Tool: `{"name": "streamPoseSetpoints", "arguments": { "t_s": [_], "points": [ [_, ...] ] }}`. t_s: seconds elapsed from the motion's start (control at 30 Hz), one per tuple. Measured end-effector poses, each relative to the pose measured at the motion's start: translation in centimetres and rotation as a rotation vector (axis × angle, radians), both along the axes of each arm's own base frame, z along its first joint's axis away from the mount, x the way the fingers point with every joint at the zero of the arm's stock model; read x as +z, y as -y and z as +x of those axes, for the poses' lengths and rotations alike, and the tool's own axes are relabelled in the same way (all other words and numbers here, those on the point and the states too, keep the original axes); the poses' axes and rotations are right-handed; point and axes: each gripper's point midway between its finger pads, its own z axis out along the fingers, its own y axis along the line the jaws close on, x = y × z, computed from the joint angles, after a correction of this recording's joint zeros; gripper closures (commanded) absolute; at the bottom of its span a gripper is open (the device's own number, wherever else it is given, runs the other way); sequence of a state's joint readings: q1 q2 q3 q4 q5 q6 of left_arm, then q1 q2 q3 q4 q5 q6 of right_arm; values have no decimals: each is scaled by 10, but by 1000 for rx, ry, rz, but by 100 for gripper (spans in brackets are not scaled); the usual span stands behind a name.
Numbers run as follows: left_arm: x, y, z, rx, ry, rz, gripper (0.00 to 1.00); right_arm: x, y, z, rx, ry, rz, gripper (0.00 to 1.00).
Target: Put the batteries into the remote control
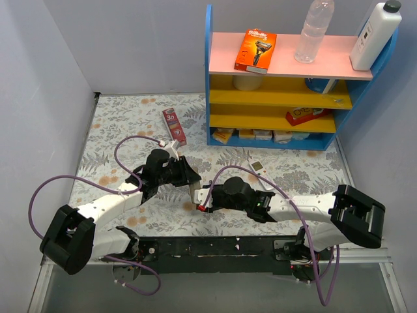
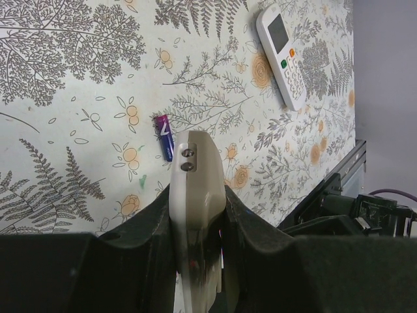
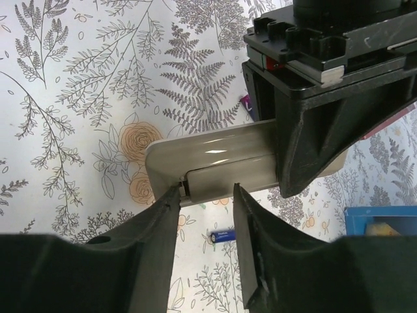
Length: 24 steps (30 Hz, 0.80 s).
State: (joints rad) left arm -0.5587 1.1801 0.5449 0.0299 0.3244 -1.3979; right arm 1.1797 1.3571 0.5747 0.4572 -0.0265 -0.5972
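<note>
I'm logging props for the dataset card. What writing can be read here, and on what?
"Gillette", faintly: orange razor box atop the shelf unit.
"30": red box lying flat.
Too small or blurred: the print on the battery, the white keypad device's keys, the red pack inside the unit.

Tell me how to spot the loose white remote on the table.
Start at the blue shelf unit. On the flowered cloth just in front of it lies the white remote. Unlike the beige remote in the left pincer, it shows a screen and coloured buttons.
</note>
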Motion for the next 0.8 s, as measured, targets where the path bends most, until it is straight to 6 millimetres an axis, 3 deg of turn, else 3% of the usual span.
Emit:
{"name": "streamPoseSetpoints", "arguments": {
  "t_s": [0.27,0.63,0.8],
  "points": [
    [-1,-1,2,8,23,23,100,-8,-1,-2,-5,-13,-19,73],
    [0,-6,8,47,51,42,100,-13,1,8,-80,4,-29,77],
    [-12,-6,-7,17,7,57,100,-13,8,22,-157,27,-31,77]
  ]
}}
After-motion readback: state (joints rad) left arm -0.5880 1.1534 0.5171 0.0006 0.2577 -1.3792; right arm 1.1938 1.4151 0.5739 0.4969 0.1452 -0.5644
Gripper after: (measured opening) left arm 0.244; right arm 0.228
